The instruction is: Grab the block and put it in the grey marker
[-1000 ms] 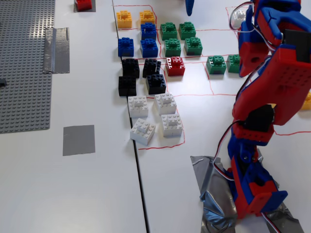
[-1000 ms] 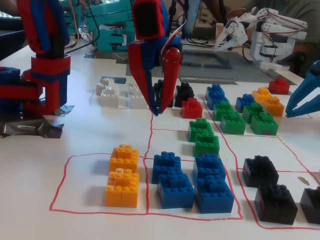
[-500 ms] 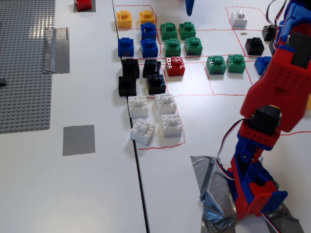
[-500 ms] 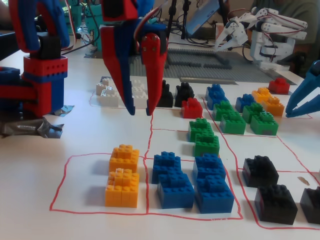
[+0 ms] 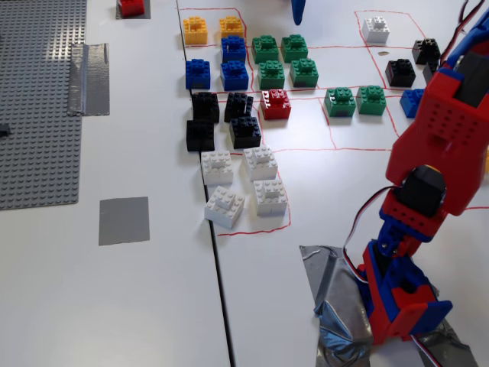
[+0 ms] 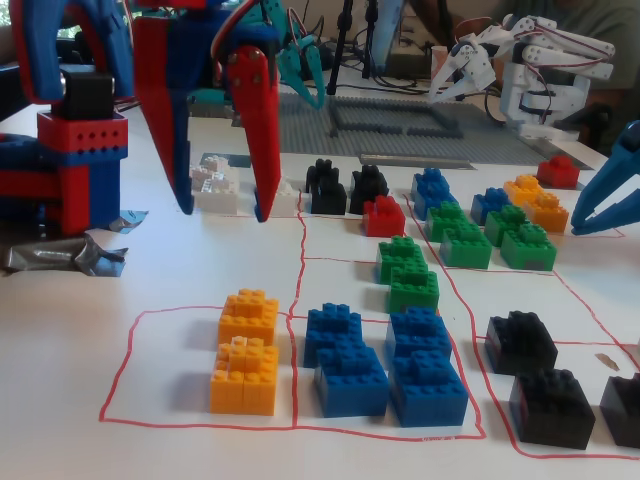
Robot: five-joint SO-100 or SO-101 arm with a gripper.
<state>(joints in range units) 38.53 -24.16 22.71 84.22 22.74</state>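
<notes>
- My red-and-blue gripper hangs spread and empty above the white desk.
- The small yellow-orange studded plastic brick looks light, rigid; best pinched across its flat sides.

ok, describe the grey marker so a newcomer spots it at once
In a fixed view, start at the big studded grey baseplate along the left edge. Just below and right of its lower corner, on bare white table, lies the grey marker, apart from the white bricks further right. It is flat, matte and square, with no studs, unlike the baseplate, and no wrinkles, unlike the shiny tape strip above it.
</notes>
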